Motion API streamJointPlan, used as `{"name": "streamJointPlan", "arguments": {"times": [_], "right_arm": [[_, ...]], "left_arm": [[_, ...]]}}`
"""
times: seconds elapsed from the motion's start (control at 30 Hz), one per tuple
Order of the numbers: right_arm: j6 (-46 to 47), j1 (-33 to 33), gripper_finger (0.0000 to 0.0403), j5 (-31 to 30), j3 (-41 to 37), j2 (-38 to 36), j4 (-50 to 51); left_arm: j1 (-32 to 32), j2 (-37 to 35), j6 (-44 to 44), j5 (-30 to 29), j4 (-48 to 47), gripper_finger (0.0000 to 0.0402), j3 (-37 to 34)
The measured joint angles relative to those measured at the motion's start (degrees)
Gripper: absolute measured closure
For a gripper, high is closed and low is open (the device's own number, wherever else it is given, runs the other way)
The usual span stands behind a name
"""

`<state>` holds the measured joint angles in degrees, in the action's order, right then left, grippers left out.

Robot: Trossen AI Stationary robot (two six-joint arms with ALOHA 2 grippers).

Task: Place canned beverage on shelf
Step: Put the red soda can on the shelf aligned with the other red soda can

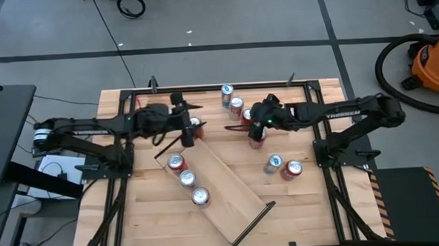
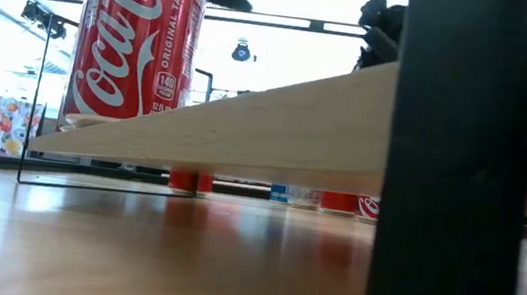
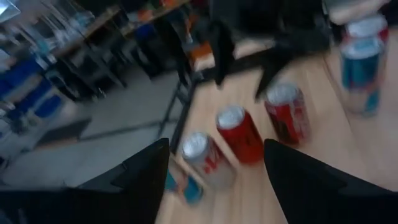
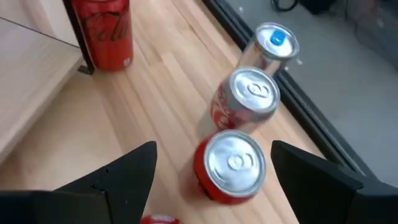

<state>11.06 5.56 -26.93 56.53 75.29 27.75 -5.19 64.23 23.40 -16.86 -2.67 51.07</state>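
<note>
A long pale shelf (image 1: 218, 186) lies on the slatted table (image 1: 312, 208), its long axis running from ten o'clock to four o'clock. Three cans stand upright in a row on its ten o'clock half; the nearest to that end is a red can (image 1: 176, 163). The left gripper (image 1: 191, 129) hovers just beyond the shelf's ten o'clock end, fingers apart, nothing between them. The right gripper (image 1: 254, 132) hangs at one o'clock, over a red cola can (image 4: 231, 167), jaws spread either side without touching. The low view is partly blocked by a dark post; the left wrist view is blurred.
</note>
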Motion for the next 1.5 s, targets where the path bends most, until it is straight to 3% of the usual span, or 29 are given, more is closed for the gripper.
{"name": "streamJointPlan", "arguments": {"times": [0.33,0.5,0.7,0.9,1.2,1.5], "right_arm": [[10.6,-7.2,0.0076,0.1,11.8,5.2,16.0],[13.4,-7.6,0.0069,1.0,12.5,6.1,22.0],[16.3,-5.6,0.0029,4.4,12.5,6.2,22.7],[21.0,-5.1,0.0005,4.5,12.6,7.7,24.1],[22.0,-5.3,0.0006,6.9,18.3,15.1,33.2],[19.3,-1.9,0.0007,9.3,20.5,17.4,37.2]], "left_arm": [[1.8,-6.7,-3.8,0.2,-1.9,0.0132,-2.7],[2.3,-8.0,-3.9,0.2,-1.9,0.0132,-2.5],[3.4,-9.0,-3.6,0.4,-5.1,0.0132,-2.7],[6.3,-15.2,-1.3,10.8,-1.0,0.0135,-6.9],[6.8,-26.3,-7.6,8.4,3.1,0.0161,-12.6],[6.8,-29.9,-12.0,3.0,5.0,0.0188,-16.7]]}}
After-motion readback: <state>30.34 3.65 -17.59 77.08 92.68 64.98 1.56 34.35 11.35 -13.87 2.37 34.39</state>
